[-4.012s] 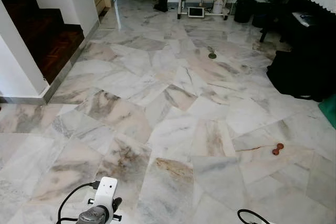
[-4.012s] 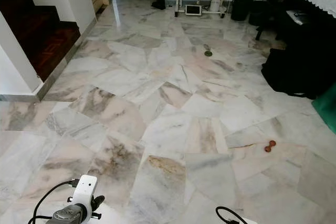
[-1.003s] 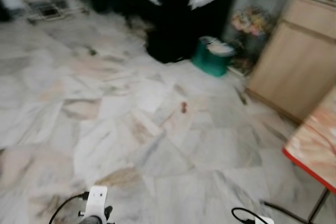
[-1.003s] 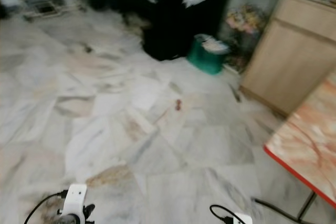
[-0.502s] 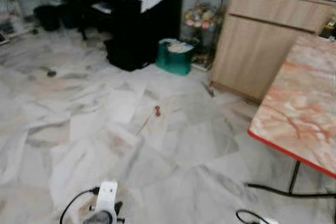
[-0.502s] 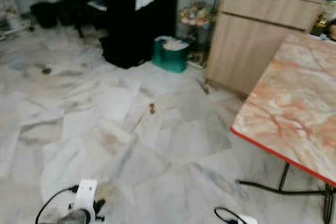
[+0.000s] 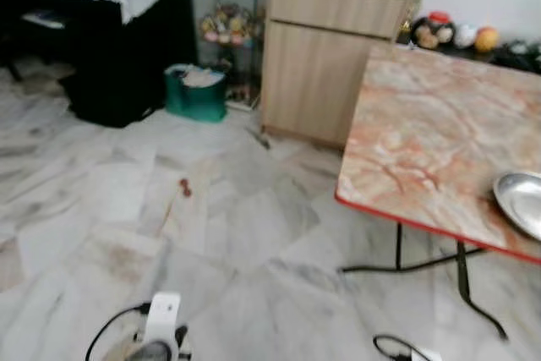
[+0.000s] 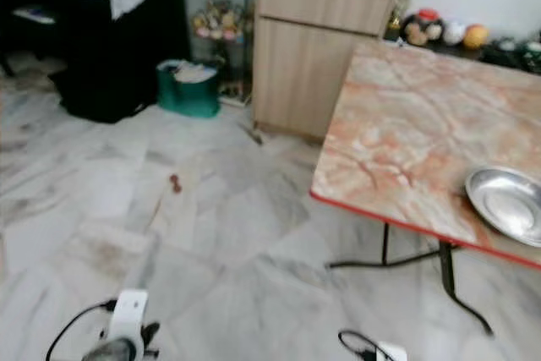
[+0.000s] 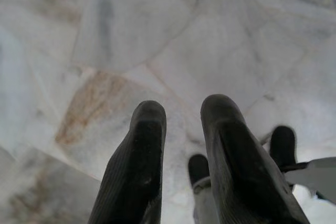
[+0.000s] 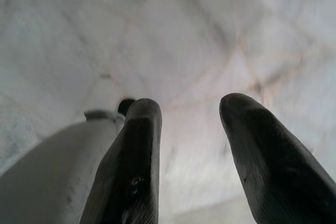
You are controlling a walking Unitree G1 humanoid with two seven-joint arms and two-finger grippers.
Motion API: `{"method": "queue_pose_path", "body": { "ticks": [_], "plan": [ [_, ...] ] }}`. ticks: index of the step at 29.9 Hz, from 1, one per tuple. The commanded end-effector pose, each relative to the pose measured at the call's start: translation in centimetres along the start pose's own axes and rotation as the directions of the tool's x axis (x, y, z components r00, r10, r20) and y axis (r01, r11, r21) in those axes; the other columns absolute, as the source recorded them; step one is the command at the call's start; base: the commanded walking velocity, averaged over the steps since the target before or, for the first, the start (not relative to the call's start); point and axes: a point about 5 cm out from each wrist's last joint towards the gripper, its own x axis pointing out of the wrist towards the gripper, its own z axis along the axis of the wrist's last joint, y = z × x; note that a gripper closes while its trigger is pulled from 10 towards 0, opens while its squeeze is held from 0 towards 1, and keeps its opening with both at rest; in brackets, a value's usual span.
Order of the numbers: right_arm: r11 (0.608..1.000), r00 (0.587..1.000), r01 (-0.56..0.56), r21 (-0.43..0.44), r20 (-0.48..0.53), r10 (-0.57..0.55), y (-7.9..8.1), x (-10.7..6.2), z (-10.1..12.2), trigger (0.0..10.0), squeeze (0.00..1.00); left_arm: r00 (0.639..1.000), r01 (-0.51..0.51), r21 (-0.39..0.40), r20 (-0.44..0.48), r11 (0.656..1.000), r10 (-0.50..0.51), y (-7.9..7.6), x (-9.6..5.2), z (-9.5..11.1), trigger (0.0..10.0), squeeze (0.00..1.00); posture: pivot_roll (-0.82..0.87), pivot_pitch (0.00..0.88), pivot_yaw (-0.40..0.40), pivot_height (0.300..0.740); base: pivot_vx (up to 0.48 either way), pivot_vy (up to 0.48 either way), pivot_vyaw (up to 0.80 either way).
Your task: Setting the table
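Desk (image 8: 406, 150) ahead-right, steel plate (image 8: 510, 203) near its front edge. Left gripper (image 9: 181, 124) and right gripper (image 10: 189, 116) hang over marble floor (image 7: 245, 243), fingers parted, empty.

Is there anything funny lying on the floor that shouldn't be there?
Yes. A small reddish-brown thing lies alone on the marble floor, out in the open between the green basket and the table. It is too blurred to say what it is.
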Motion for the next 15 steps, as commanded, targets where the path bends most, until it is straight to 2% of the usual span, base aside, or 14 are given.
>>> {"method": "queue_pose_path", "body": {
  "ticks": [1,12,15],
  "plan": [
    [1.000,1.000,0.016,-0.002,-0.007,-0.016,-0.58,-0.11,-0.17,10.0,0.00,1.000,0.011,-0.011,0.001,1.000,-0.011,-0.63,0.05,0.07,10.0,0.00,0.06,0.000,-0.027,0.724,0.000,0.000,-0.76],
    [1.000,1.000,0.016,0.001,-0.003,-0.016,-0.49,-0.07,-0.06,10.0,0.00,1.000,0.009,-0.011,0.003,1.000,-0.009,-0.48,0.08,0.23,10.0,0.00,0.06,0.000,-0.025,0.724,0.000,0.000,-0.75],
    [1.000,1.000,0.013,0.026,0.006,-0.013,-0.44,-0.07,0.00,10.0,0.00,1.000,0.009,-0.011,0.004,1.000,-0.009,-0.45,0.09,0.27,10.0,0.00,0.06,0.000,-0.025,0.724,0.000,0.000,0.00]
  ]
}}
